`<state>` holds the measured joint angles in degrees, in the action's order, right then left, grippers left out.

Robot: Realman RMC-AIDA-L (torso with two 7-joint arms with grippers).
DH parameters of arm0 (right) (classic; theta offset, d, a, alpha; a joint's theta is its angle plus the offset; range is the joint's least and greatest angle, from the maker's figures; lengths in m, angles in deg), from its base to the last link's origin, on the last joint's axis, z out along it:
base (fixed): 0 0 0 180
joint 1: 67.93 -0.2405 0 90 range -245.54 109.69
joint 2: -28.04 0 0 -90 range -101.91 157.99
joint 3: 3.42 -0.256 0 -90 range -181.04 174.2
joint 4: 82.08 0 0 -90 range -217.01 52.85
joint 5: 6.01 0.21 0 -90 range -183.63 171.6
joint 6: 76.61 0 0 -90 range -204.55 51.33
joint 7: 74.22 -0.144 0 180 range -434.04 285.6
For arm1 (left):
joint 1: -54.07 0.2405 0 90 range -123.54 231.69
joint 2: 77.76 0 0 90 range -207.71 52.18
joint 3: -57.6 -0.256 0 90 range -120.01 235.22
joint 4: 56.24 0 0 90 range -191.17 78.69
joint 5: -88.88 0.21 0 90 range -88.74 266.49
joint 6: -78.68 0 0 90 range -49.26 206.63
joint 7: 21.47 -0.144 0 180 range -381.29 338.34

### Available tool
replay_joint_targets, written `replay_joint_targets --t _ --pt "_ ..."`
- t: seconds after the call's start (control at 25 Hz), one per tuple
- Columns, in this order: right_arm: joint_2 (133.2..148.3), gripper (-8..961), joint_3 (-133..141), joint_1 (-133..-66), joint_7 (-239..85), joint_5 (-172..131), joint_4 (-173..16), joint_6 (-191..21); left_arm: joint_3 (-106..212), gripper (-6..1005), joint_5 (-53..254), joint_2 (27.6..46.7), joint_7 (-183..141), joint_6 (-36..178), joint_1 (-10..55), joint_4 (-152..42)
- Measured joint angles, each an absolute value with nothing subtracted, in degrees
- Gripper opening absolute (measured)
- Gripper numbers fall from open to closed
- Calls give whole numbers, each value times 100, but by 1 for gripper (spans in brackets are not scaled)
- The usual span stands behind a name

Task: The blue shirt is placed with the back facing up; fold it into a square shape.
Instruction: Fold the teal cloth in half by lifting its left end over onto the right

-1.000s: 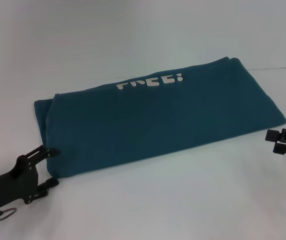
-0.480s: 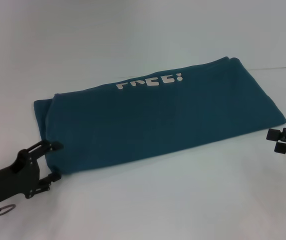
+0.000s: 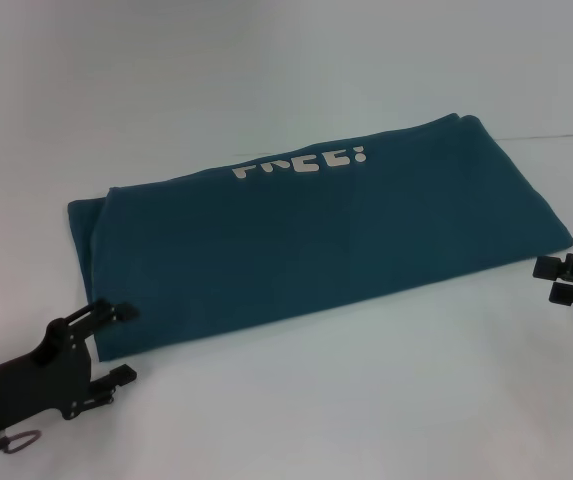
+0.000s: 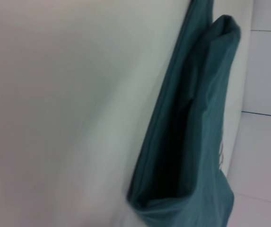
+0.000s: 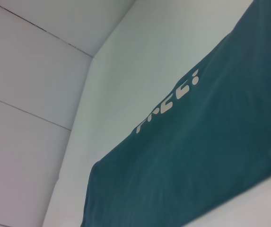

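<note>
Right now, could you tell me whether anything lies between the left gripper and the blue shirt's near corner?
Nothing visible does. The left gripper, jaws open, sits right at the near left corner of the blue shirt.

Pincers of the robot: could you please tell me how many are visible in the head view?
2. The left pincer sits open at the near left corner of the dark teal-blue fabric shirt; the right pincer sits at its right end.

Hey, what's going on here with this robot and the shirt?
The robot is folding a blue shirt, which lies on the white table as a long folded band with white lettering near its far edge. The left gripper sits open at the band's near left corner. The right gripper waits beside the right end.
</note>
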<state>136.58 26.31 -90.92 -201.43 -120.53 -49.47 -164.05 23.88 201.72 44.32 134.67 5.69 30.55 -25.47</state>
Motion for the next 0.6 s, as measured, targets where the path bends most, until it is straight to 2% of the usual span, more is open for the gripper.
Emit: replay_joint_targets --t 0.6 --pt "13639 819 2638 -8972 -20131 -12054 -5005 -16387 2374 907 20314 4425 13609 1159 2745 -2706"
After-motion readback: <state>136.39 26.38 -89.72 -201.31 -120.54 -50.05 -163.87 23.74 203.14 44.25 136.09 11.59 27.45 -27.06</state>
